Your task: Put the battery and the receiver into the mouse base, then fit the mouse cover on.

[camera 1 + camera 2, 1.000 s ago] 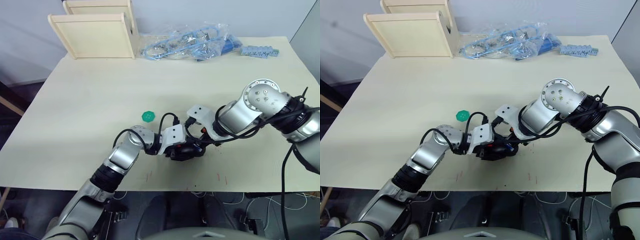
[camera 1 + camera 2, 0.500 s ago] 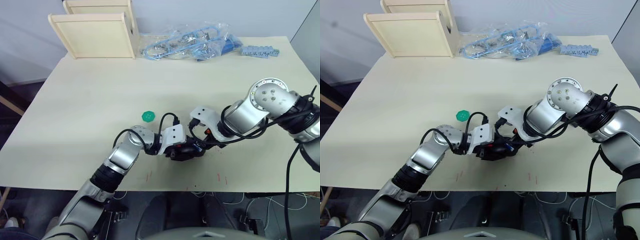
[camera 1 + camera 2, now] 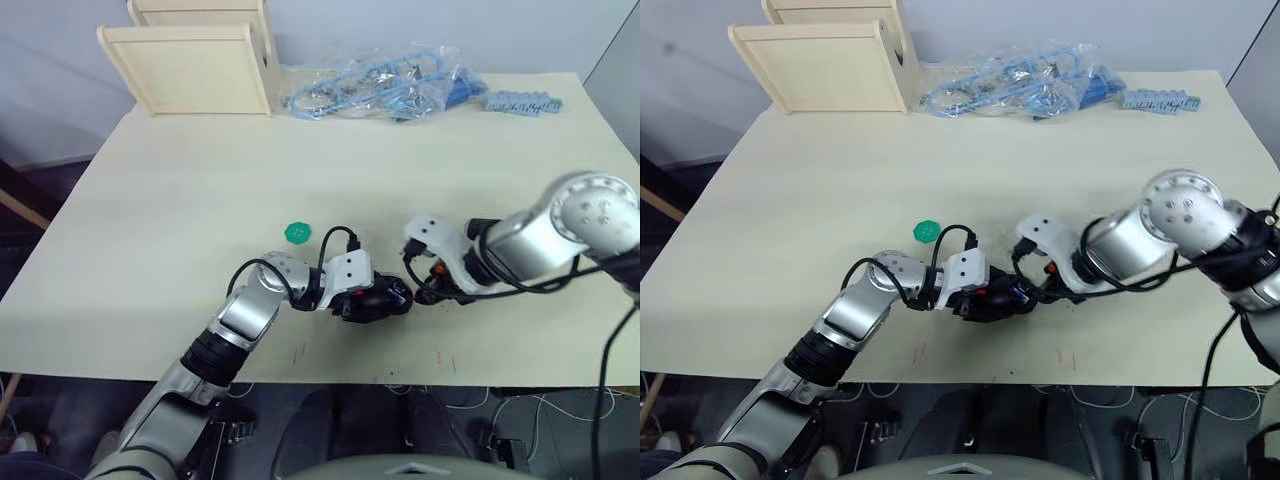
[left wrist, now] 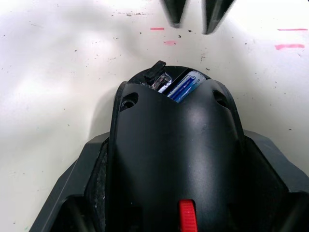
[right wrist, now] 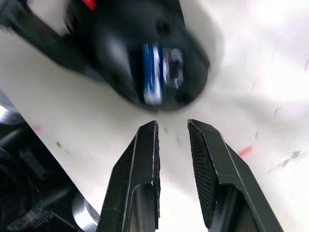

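From the head camera, the left gripper (image 3: 372, 298) is clamped round the mouse base (image 3: 378, 299) near the table's (image 3: 180, 200) front edge. Just to its right, the right gripper (image 3: 418, 288) hangs apart from the base, holding nothing. A green disc (image 3: 297, 233) lies behind the left arm, a plastic bag (image 3: 380, 85) and wooden trays (image 3: 190, 65) at the far side.

Left wrist view: the base (image 4: 176, 154) sits between the gripper's fingers (image 4: 77, 193), red patch (image 4: 187, 215) toward the camera, and the blue battery (image 4: 186, 87) is lodged in its open far end. The right gripper's tips (image 4: 193, 12) hover just beyond.

Right wrist view: both fingers (image 5: 145, 164) stand a narrow gap apart, empty, aimed at the base (image 5: 140, 53), battery (image 5: 153, 72) showing inside.
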